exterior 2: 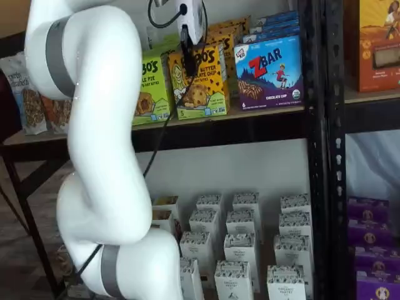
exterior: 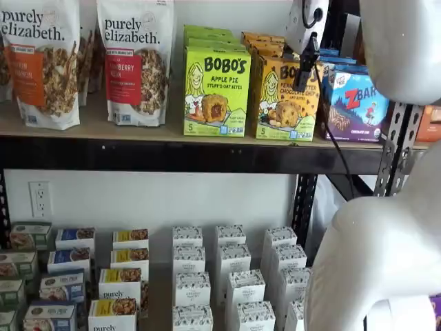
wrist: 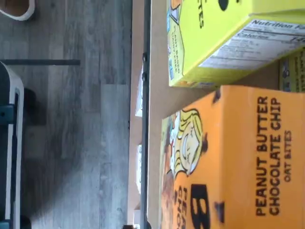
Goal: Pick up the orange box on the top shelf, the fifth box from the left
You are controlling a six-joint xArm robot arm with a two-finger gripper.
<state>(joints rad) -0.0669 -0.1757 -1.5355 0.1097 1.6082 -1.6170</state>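
Here the tool (exterior: 306,63) hangs in front of the upper right part of the orange Bobo's Peanut Butter Chocolate Chip box (exterior: 286,96), which stands upright on the top shelf (exterior: 138,153) between the green Apple Pie box (exterior: 216,93) and the ZBar box (exterior: 358,103); its fingers show side-on, presumably spread wide, holding nothing.

The wrist camera sits close above the orange box (wrist: 238,157), its picture turned sideways, looking down past the top shelf (wrist: 155,100) edge to the floor (wrist: 71,119), while both shelf views face the shelves frontally, one squarely, one from the right, sharing that box (exterior: 286,100) (exterior 2: 200,84).
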